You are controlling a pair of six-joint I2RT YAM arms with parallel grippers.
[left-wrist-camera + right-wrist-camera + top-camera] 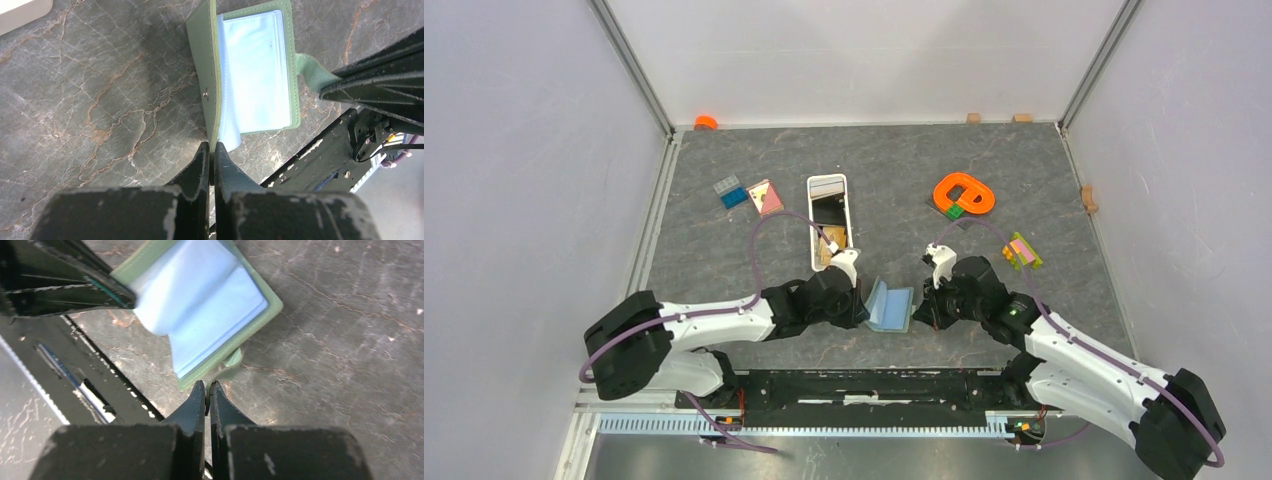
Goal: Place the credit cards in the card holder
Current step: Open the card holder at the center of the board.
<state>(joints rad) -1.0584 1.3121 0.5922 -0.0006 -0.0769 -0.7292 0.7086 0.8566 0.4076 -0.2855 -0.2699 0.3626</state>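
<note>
the right gripper (pixel 207 390) pinches the snap tab of the open card holder (pixel 200 305).

One camera sits high up behind both arms and looks down on the whole desk (pixel 714 265). The other two ride on the wrists, very close to the desk, one looking past the left hand (pixel 211 146) and one past the right hand (pixel 207 385). All three see the open card holder (pixel 890 307).
</note>
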